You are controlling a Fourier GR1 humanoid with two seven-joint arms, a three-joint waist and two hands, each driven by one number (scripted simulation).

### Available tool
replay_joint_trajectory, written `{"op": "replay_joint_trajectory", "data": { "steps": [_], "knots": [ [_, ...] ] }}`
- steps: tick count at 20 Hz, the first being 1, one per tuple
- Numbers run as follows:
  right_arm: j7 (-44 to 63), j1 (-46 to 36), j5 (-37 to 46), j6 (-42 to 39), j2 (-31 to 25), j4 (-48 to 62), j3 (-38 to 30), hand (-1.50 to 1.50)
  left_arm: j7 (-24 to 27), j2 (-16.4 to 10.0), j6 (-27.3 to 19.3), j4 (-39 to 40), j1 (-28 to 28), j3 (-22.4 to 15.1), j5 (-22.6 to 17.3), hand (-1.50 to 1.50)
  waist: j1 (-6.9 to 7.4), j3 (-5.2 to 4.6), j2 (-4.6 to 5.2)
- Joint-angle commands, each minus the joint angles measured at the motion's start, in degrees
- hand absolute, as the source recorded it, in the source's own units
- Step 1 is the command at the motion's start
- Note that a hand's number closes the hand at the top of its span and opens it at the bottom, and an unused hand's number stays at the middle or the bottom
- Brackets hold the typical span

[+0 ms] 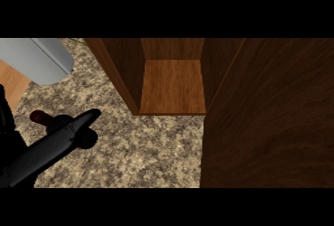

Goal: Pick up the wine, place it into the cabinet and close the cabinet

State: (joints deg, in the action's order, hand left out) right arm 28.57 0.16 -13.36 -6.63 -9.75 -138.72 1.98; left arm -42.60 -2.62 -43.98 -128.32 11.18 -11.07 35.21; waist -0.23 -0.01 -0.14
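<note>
Speckled stone counter (143, 150); our black left hand (55, 143) overlaps the round, dark-red-capped wine bottle (39, 117), grasp we cannot tell. The smooth wooden cabinet (171, 84) gapes open.

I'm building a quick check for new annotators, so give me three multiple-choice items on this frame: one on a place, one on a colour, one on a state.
1. Where is the wine bottle relative to the cabinet?
A) on its shelf
B) left of it, over the counter, by the left hand
C) on top of it

2. What colour is the bottle's top?
A) dark red
B) green
C) white

3. What state is the cabinet in?
A) shut
B) door missing
C) open, with the door swung to the right

Answers:
1 B: the bottle shows at the view's left beside the black hand, outside the cabinet.
2 A: the top sticking out past the hand is dark red.
3 C: the wooden shelf inside is in plain view and the dark door panel stands at the right.
</note>
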Motion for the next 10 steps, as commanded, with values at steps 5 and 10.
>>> {"op": "replay_joint_trajectory", "data": {
  "steps": [5, 10],
  "knots": [
    [3.10, 3.50, -2.06, 1.57, 1.71, -10.38, 0.55, -1.50, 5.12, -1.32, -0.29, -0.74, -6.97, 4.96, -9.68, -1.50, -0.19, -0.05, 0.00],
    [4.65, 2.99, -0.09, 1.97, 1.77, -11.25, 4.24, -1.50, 12.54, -2.51, 0.99, 1.10, -10.90, 9.13, -20.82, -1.50, -0.18, -0.12, 0.01]
  ]
}}
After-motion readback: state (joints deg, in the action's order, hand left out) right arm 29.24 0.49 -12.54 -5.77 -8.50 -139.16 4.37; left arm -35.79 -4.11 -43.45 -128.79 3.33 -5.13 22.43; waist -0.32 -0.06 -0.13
